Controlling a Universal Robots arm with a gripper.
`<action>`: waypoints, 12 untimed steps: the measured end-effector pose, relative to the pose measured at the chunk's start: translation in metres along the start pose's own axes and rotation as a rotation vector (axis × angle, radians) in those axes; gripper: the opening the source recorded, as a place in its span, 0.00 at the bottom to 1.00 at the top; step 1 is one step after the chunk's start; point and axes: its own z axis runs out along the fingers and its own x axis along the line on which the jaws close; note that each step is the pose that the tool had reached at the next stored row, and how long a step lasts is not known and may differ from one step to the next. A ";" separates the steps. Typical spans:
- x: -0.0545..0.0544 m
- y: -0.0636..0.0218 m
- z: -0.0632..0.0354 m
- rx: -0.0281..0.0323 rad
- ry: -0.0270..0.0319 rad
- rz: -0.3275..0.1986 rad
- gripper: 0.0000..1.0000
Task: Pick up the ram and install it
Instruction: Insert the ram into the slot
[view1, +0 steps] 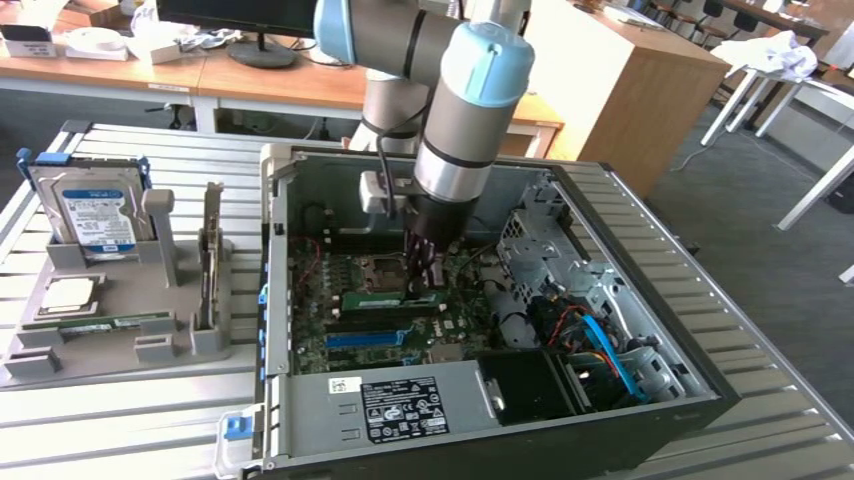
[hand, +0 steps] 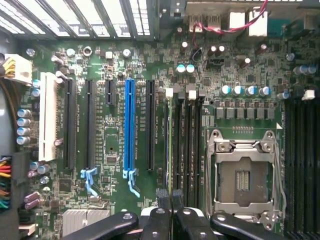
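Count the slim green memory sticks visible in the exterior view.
2. A slim green memory stick lies in the grey holder at the exterior view's left; a second green stick stands at the green motherboard, gripped by the end effector. Others may be hidden.

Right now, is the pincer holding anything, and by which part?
Yes: the pincer is shut on the ram, gripping its long top edge a little off the middle, over the memory slots.
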 end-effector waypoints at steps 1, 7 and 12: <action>0.000 0.0001 -0.0021 -0.0001 0.0003 0.000 0.12; 0.000 0.0002 -0.0047 0.0002 0.0001 0.000 0.12; 0.000 0.0001 -0.0028 0.0009 0.0004 0.000 0.12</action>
